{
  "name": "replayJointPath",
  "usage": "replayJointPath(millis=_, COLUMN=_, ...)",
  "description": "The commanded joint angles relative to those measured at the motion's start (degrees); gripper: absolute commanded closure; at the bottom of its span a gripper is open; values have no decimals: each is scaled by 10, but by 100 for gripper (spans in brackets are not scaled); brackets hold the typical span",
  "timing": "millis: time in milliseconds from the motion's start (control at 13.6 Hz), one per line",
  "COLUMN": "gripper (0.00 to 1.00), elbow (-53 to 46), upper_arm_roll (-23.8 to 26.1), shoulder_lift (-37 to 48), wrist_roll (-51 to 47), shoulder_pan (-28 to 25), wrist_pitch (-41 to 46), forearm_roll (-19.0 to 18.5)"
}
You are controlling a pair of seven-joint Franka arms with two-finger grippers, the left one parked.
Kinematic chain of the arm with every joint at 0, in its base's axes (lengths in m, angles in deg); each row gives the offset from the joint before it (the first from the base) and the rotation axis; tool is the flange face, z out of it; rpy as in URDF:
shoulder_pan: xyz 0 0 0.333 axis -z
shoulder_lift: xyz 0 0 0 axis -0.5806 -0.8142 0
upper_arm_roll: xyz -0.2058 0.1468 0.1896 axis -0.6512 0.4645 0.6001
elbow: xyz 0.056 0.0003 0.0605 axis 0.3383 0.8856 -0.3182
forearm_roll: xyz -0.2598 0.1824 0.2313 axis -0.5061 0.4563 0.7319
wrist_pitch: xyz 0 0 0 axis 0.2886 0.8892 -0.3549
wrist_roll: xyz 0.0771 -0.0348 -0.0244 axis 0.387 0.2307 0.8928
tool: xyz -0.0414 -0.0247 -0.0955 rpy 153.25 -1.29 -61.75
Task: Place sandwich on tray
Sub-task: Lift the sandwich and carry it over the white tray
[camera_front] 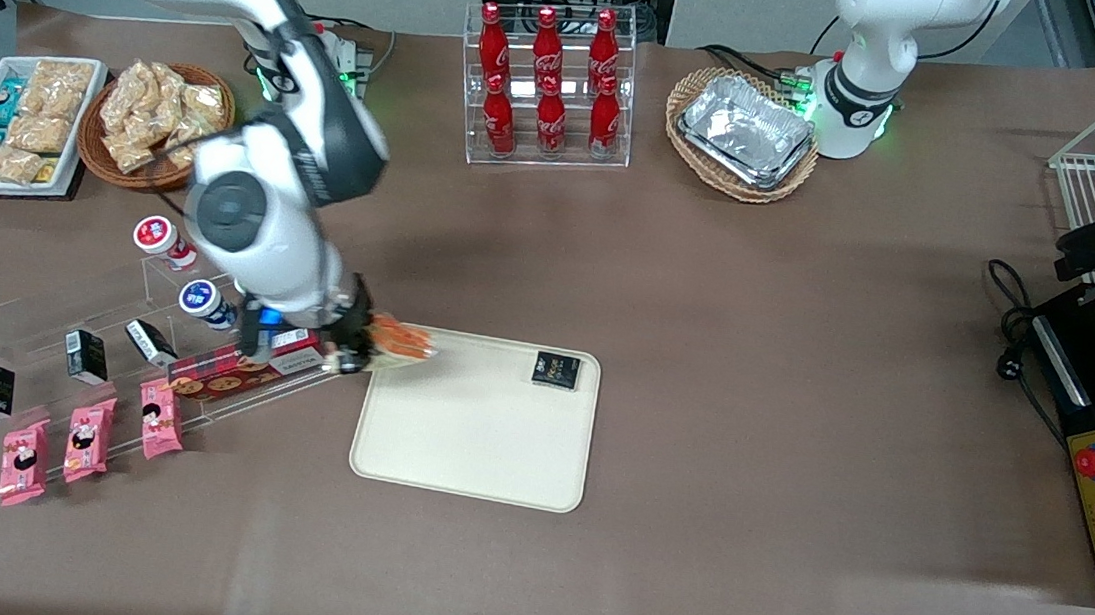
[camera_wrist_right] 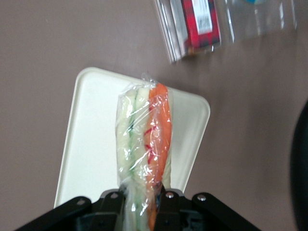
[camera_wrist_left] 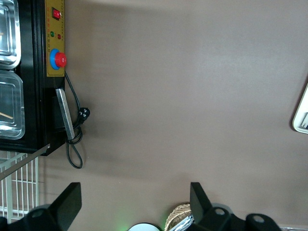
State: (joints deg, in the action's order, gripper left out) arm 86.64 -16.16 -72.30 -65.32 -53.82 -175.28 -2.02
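The plastic-wrapped sandwich hangs in the gripper over the corner of the cream tray that lies toward the working arm's end of the table; in the wrist view its long axis runs straight out from the fingers, across the tray's bare surface, so the tray lies ahead of and beneath the package rather than to one side; the coming move, as I judge it, is a short carry further over the tray and then a lowering; the fingers are closed narrowly on one end of the wrapped sandwich, pinching it between them, the rest of it sticking out free; a small black packet already sits on the tray's corner toward the parked arm's end, well apart from the sandwich; a clear acrylic snack rack stands just beside the tray, under the arm.
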Motion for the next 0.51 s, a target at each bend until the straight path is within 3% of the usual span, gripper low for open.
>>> replayJointPath(millis=0, gripper=88, elbow=-48, upper_arm_roll=-2, shoulder_lift=-67, wrist_roll=-115, shoulder_pan=-53, wrist_pitch=-31, forearm_roll=-47)
replayJointPath(millis=441, gripper=88, elbow=-65, upper_arm_roll=-2, shoulder_lift=-132, wrist_roll=-245, shoulder_pan=-109, wrist_pitch=-66, forearm_roll=-99)
